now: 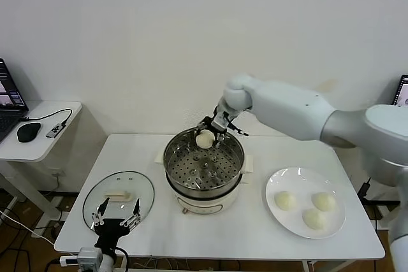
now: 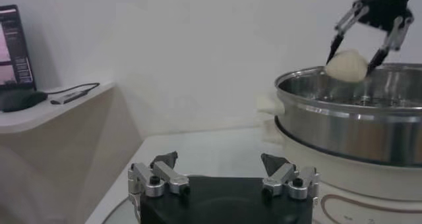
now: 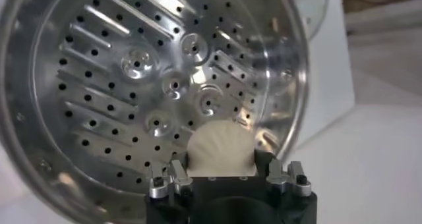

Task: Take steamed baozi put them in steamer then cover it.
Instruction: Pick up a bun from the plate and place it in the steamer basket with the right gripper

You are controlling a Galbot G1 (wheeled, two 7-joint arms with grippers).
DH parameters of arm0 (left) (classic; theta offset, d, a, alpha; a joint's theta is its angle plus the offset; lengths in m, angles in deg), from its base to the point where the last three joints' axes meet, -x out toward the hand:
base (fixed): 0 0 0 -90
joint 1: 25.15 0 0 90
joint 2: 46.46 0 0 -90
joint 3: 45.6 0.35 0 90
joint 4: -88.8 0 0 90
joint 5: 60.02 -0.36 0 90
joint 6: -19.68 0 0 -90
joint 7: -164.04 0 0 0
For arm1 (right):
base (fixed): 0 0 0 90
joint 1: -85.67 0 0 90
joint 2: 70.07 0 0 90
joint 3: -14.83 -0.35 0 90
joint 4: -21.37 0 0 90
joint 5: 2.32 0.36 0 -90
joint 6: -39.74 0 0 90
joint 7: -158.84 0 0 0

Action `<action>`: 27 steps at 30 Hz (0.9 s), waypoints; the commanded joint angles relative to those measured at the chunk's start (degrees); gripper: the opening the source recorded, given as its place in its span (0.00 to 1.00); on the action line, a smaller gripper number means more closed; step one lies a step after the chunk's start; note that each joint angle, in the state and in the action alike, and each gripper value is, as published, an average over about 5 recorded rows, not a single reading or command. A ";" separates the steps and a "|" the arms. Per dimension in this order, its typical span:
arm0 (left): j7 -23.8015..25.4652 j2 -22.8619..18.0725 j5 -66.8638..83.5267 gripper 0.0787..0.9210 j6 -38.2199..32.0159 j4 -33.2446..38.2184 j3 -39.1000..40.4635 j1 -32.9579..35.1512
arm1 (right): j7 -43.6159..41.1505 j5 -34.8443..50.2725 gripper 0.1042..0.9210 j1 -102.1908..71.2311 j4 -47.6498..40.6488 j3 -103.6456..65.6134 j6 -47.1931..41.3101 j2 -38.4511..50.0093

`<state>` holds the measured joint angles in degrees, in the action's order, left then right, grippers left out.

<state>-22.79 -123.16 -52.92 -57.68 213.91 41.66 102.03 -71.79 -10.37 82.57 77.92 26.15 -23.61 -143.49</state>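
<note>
Head view findings: we note the right gripper (image 1: pixel 211 133) clamped on one steamed baozi (image 1: pixel 204 139), held above the far rim of the steamer (image 1: pixel 203 169), whose perforated floor is bare. Three baozi (image 1: pixel 305 209) wait on the white plate (image 1: pixel 275 200). The left gripper (image 1: pixel 115 215) is parked with fingers spread beside the glass cover (image 1: pixel 118 198). We judge the bun light, soft and easily dented; grip it gently across its sides. The white table (image 1: pixel 255 234) is smooth; a plain wall stands behind, a side desk (image 1: pixel 38 128) to the left.
</note>
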 commanded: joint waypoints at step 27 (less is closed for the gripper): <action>-0.10 -1.15 -1.05 0.88 0.07 2.33 0.74 0.51 | -1.59 14.82 0.88 7.59 12.39 1.46 -20.31 6.18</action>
<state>-22.91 -124.35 -53.89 -57.69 215.80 42.40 102.58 -69.09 -16.07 82.56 76.20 25.72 -21.56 -145.25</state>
